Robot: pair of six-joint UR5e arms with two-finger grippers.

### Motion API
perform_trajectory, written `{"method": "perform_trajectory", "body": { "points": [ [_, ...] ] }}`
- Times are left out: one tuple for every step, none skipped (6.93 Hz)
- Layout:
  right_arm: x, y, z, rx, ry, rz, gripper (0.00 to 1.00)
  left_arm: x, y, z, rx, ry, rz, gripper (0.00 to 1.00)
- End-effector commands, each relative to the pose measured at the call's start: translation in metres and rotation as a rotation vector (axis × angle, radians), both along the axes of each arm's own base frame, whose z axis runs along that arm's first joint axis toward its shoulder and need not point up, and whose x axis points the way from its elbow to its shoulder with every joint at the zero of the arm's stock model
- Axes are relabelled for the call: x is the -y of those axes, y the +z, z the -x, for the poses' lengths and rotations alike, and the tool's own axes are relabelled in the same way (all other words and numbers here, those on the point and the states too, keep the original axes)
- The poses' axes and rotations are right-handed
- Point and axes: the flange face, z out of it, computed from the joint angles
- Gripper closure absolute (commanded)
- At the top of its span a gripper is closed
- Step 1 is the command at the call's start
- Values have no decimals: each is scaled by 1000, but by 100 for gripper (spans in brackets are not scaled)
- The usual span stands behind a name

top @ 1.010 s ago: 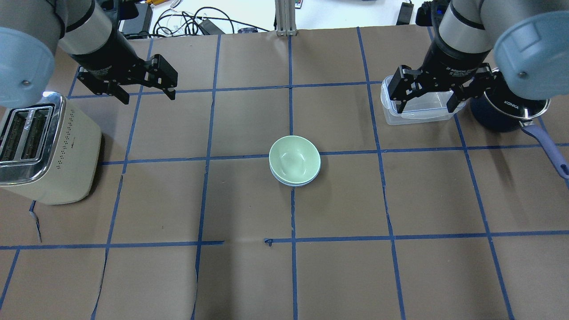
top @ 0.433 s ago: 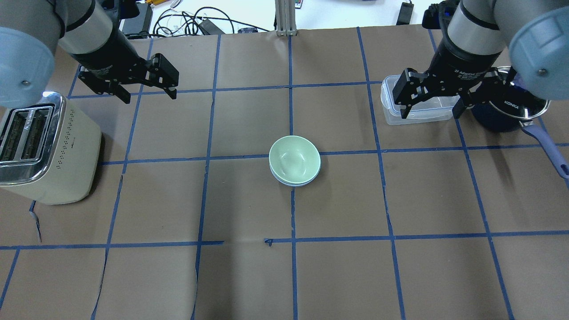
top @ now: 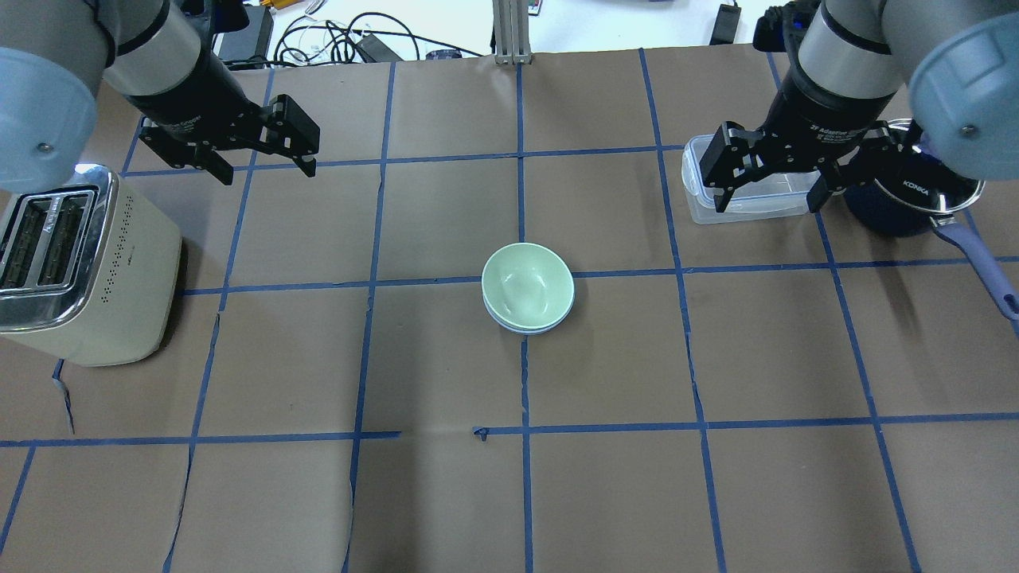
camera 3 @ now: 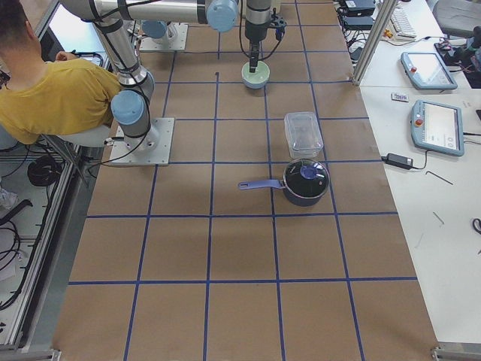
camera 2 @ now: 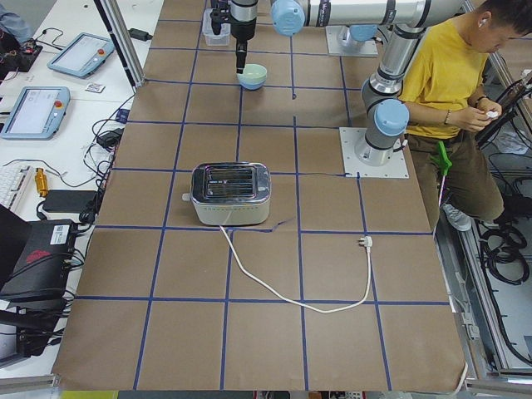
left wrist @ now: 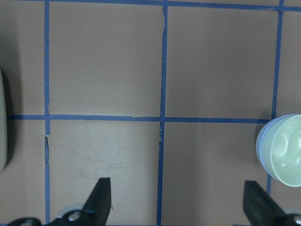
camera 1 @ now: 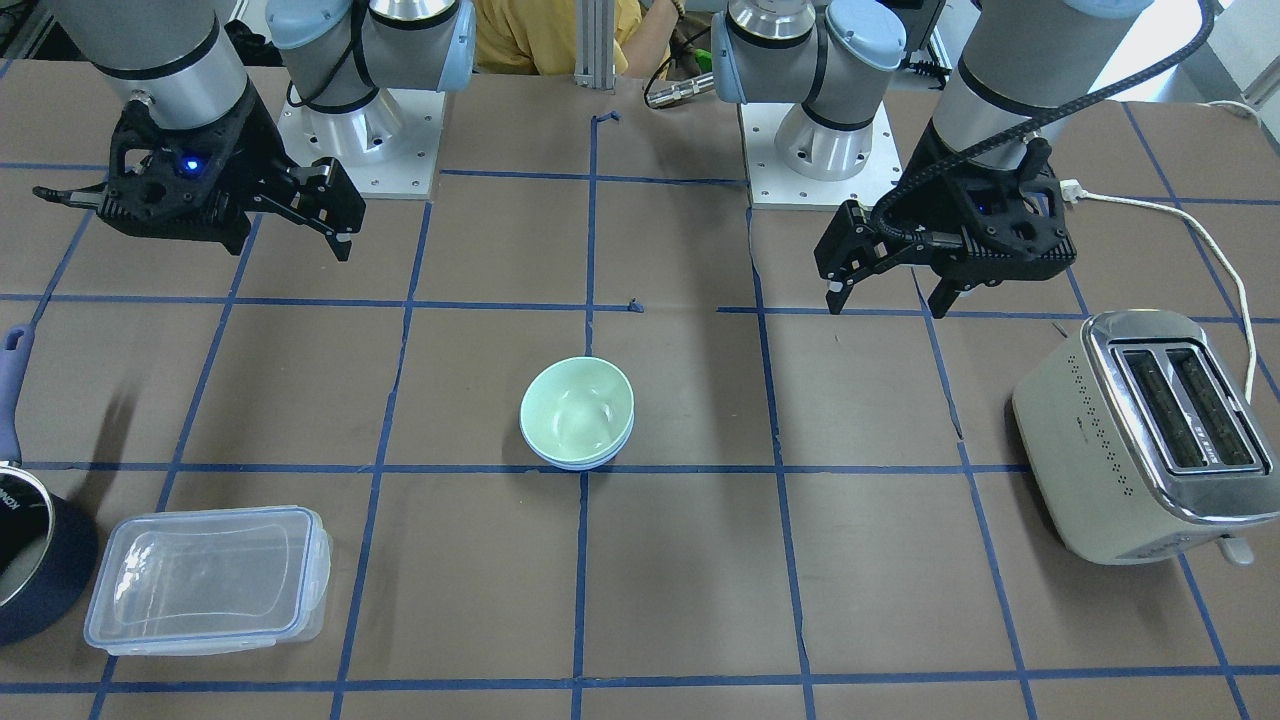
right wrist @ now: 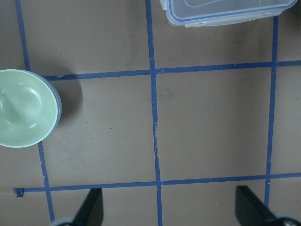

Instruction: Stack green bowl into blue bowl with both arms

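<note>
Left gripper (top: pixel 267 171), right gripper (top: pixel 767 205) spread empty, green bowl (top: pixel 527 285) in blue bowl (top: pixel 525 327) between them; a low sweep could knock it

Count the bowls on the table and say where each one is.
2. The green bowl sits at the middle of the table, nested inside the blue bowl, of which only a rim sliver shows beneath it. A third bowl hidden under the stack cannot be ruled out.

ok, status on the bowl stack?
Left gripper open, empty. Right gripper open, empty. Green bowl nested in blue bowl, mid-table. Toaster, container, pot stand well apart.
</note>
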Motion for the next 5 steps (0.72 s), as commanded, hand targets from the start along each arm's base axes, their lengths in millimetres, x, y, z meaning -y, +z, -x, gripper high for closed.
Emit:
{"method": "perform_trajectory", "body": {
  "points": [
    [-1,-1,-1,0,-1,-5,0,0,1,0,0,-1,1,0],
    [-2,-4,-1,1,-1,-11,0,0,-1,0,3,-1,-2,0],
    [-1,-6,-1,2,0,-14,0,2,-3,-2,3,2,-5,0],
    [-2,-5,-1,1,-1,-13,0,0,0,-2,8,3,-1,0],
    [-1,-5,0,1,-3,-13,0,0,-3,-4,8,3,-7,0]
  ]
}}
